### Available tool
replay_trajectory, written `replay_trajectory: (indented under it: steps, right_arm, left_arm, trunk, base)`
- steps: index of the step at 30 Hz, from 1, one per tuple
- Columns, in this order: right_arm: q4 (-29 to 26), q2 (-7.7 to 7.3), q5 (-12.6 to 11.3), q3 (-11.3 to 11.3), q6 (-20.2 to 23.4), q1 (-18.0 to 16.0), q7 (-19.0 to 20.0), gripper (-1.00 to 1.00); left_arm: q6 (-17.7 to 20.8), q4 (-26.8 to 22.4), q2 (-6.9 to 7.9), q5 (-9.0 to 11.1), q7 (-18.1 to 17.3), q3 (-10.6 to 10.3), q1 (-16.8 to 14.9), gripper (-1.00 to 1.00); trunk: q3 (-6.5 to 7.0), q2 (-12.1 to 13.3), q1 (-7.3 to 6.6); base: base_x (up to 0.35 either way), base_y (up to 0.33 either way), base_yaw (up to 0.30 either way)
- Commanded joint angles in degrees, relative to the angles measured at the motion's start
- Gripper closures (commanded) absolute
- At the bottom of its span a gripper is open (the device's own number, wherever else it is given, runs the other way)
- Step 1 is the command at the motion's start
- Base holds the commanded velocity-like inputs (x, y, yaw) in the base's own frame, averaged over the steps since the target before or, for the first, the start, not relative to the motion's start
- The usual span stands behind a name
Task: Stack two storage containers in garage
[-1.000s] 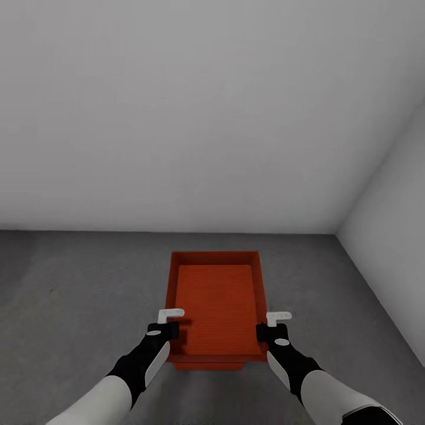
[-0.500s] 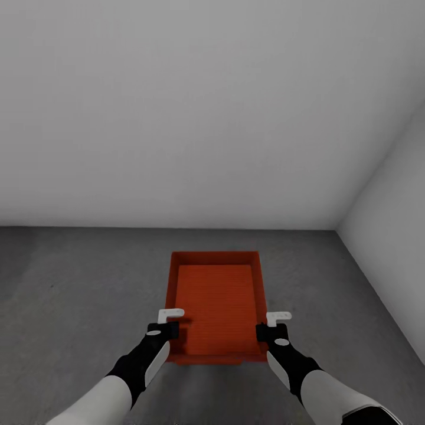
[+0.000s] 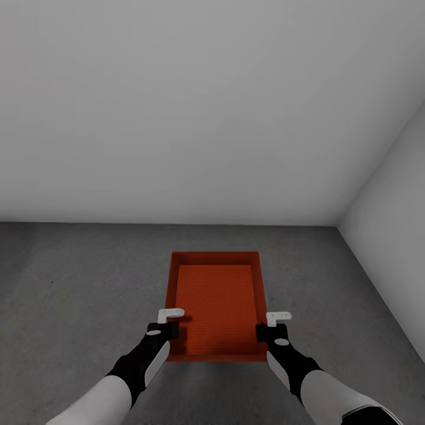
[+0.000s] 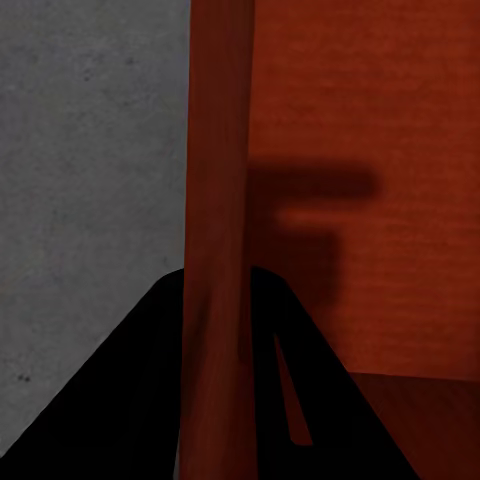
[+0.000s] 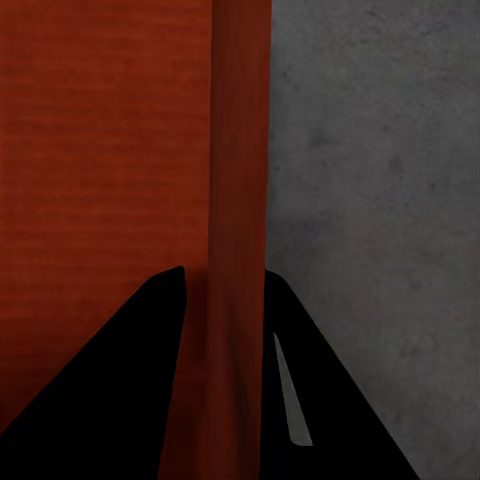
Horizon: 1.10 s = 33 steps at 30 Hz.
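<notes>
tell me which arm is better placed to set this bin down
Neither alone. The left gripper pinches the left wall of the orange-red container and the right gripper pinches the right wall, level with each other over the grey floor. Lowering together looks safest.

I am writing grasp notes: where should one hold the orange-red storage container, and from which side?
Grip the two long side walls of the storage container from above, one gripper each. The left gripper and right gripper straddle these thin upright walls, balancing the bin.

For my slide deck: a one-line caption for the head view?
Both grippers, left and right, clamp an orange-red storage container over grey garage floor.
</notes>
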Motion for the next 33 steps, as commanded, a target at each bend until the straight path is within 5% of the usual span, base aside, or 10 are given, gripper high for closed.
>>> replay_trajectory:
  steps: [1, 33]
  right_arm:
    - [0.2, 0.82, -0.8, -1.3, -0.4, 0.0, -0.1, 1.0]
    - [0.2, 0.82, -0.8, -1.3, -0.6, 0.0, -0.1, 1.0]
  left_arm:
    - [-2.3, -2.1, -0.03, 1.7, 1.6, 0.7, 0.0, 1.0]
    - [-2.3, -2.0, 0.0, 1.7, 1.6, 0.7, 0.0, 1.0]
  trunk:
    - [-0.15, 0.0, 0.01]
    - [-3.14, 0.0, 0.01]
  base:
    - [0.0, 0.0, 0.0]
    - [0.0, 0.0, 0.0]
